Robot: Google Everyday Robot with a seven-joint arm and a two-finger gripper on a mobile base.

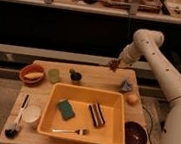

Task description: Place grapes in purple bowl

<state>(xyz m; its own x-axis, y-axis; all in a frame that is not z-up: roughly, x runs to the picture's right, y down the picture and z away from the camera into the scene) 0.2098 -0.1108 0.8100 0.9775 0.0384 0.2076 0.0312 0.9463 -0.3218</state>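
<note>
Gripper (115, 63): at the end of the white arm (155, 53), hanging above the far edge of the wooden table (101, 75), beyond the far right corner of the yellow plastic tub (86, 89). It is pinched onto the grapes (113, 66).

Grapes: small, bumpy, dark reddish-brown cluster sitting right at the gripper tip, clear of the table top. It is no bigger than the gripper's end, and single berries cannot be made out.

Purple bowl (135, 136): round, glossy, dark maroon, standing at the tub's near right corner, just beside the tub wall. It is well apart from the grapes, with the tub's whole right side between them.

Right of the tub: a smooth orange-yellow round fruit (131, 99) near the far corner, and a small grey-blue crumpled object (126, 85) just beyond it.

Beyond the tub's far left corner: an orange-red bowl (32, 73) with something yellow in it, then a pale green cup (53, 75), then a dark cup (75, 77).

Left of the tub: a white cup (31, 113) and a black-headed brush (13, 124).

Inside the tub: a green sponge (66, 109), a dark striped block (96, 114) and a metal fork (70, 131).
</note>
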